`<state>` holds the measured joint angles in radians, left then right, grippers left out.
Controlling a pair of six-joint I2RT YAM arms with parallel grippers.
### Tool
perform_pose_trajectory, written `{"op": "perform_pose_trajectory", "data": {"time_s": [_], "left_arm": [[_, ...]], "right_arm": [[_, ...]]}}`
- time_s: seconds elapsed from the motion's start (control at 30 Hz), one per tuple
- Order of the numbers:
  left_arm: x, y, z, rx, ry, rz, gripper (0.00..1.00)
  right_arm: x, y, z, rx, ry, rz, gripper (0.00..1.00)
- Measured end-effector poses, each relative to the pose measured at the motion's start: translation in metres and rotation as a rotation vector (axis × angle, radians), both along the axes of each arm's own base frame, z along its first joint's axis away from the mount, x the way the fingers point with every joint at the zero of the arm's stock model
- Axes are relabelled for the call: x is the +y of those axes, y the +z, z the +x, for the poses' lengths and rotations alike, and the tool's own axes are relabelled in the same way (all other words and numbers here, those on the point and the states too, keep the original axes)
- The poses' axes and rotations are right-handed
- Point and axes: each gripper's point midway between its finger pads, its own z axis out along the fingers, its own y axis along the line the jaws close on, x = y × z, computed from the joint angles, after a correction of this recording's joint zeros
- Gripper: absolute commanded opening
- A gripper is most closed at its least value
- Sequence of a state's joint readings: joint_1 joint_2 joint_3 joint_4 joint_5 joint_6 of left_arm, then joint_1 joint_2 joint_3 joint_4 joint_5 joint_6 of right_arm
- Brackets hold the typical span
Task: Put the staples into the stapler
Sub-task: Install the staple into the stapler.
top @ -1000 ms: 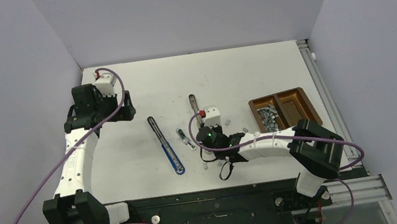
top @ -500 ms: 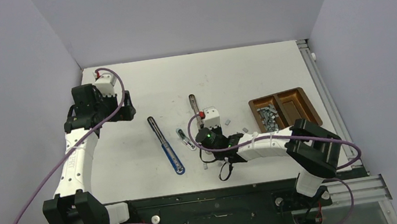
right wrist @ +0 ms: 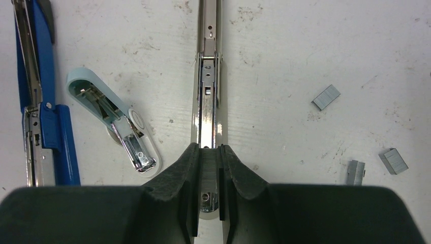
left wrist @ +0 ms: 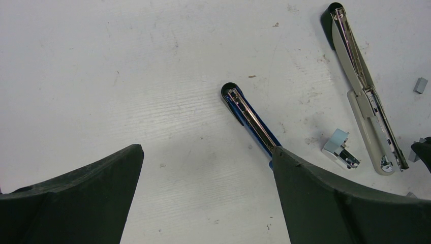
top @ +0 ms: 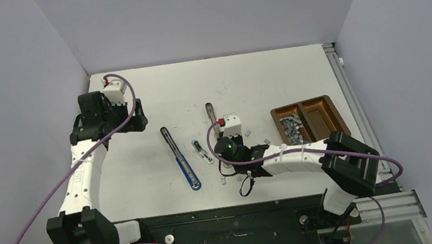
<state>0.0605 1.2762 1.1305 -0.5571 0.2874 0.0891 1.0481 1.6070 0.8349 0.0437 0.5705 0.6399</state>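
The open beige stapler [right wrist: 208, 96] lies flat, its shiny channel running straight up from my right gripper [right wrist: 209, 152]. That gripper is shut on a strip of grey staples [right wrist: 209, 163], held just over the near end of the channel. From above, the right gripper [top: 226, 134] sits at the table's middle, over the stapler [top: 209, 112]. My left gripper [left wrist: 206, 152] hangs open and empty above bare table, far to the left [top: 136, 115]. More staples [top: 291, 127] fill the left half of a brown tray [top: 326, 106].
A blue stapler [right wrist: 43, 117] lies open to the left, with a small pale blue-green stapler [right wrist: 114, 122] between it and the beige one. Loose staple blocks [right wrist: 326, 96] [right wrist: 394, 160] are scattered on the right. The tray stands near the table's right edge.
The right arm's elbow has shifted slightly to the right, while its gripper stays over the beige stapler. The left arm has not moved.
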Motion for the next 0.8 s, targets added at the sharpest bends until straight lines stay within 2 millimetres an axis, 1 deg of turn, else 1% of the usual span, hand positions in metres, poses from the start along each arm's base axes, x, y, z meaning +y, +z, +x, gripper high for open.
{"op": "perform_pose_trajectory", "data": {"time_s": [0.1,0.23,0.53,0.8], "left_arm": [[0.000,0.000,0.000,0.000,0.000,0.000,0.96],[0.000,0.000,0.000,0.000,0.000,0.000,0.96],[0.000,0.000,0.000,0.000,0.001,0.000,0.96],[0.000,0.000,0.000,0.000,0.000,0.000,0.96]], "right_arm": [[0.001,0.006,0.001,-0.011,-0.001,0.017,0.09],[0.002,0.006,0.001,-0.009,0.003,0.021,0.09],[0.006,-0.003,-0.002,0.014,0.022,0.016,0.09],[0.004,-0.008,-0.004,0.024,0.025,0.009,0.09]]}}
